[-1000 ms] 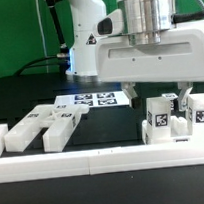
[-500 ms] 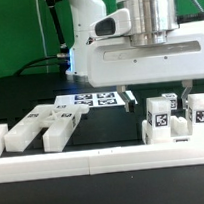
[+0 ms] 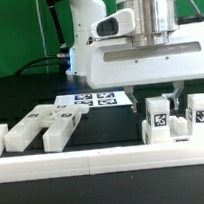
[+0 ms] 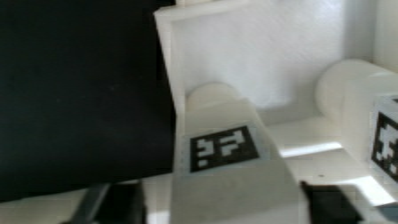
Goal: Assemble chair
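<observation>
Parts of the chair lie in two groups. At the exterior view's right stands a white piece with two tagged upright blocks, the left block and the right block. My gripper hangs right over the left block, one finger on each side, jaws open and narrowed around it. In the wrist view the tagged block fills the space between the dark fingers of my gripper, with a flat white slab beyond it. I cannot tell if the pads touch.
Loose white bars and blocks lie at the exterior view's left, with a small one at the far left. The marker board lies behind them. A long low white rail runs along the front.
The fingers have come inward from wide open and now stand close on both sides of the left tagged block. The arm has hardly shifted. No part has moved.
</observation>
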{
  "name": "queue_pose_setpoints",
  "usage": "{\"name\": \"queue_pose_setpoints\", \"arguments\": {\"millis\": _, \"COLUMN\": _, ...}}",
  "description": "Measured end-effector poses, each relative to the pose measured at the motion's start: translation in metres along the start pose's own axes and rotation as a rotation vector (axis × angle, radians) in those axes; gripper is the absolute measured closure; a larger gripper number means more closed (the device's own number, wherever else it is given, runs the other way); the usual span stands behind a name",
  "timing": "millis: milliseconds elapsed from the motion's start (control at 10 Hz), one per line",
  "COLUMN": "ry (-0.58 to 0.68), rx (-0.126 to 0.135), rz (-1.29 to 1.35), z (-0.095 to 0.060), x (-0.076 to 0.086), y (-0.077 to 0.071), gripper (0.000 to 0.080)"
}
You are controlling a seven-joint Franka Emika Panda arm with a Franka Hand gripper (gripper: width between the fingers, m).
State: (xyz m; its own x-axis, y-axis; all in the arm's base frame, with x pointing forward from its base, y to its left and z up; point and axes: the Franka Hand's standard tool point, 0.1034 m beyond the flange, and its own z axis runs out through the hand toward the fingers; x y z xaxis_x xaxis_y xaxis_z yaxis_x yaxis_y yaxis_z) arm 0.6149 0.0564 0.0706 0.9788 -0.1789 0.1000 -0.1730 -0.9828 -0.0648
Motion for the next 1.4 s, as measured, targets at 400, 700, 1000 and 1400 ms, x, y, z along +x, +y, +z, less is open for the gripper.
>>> {"name": "queue_pose_setpoints", "arguments": {"millis": 400, "ry": 0.0, "rx": 0.004, "rz": 0.209, "z": 0.0001, "x": 0.0001, "y": 0.0003, "gripper": 0.0511}}
{"name": "queue_pose_setpoints", "arguments": {"millis": 700, "ry": -0.002, "rx": 0.003, "rz": 0.523, "z": 0.0, "x": -0.0001, "y": -0.0004, "gripper": 0.0511}}
{"name": "queue_pose_setpoints", "arguments": {"millis": 1000, "ry": -0.004, "rx": 0.006, "rz": 0.87, "z": -0.0001, "x": -0.0013, "y": -0.0021, "gripper": 0.0509}}
{"name": "queue_pose_setpoints", "arguments": {"millis": 1400, "ry": 0.001, "rx": 0.008, "rz": 1.237, "z": -0.0002, "x": 0.0004, "y": 0.0004, "gripper": 0.0509}}
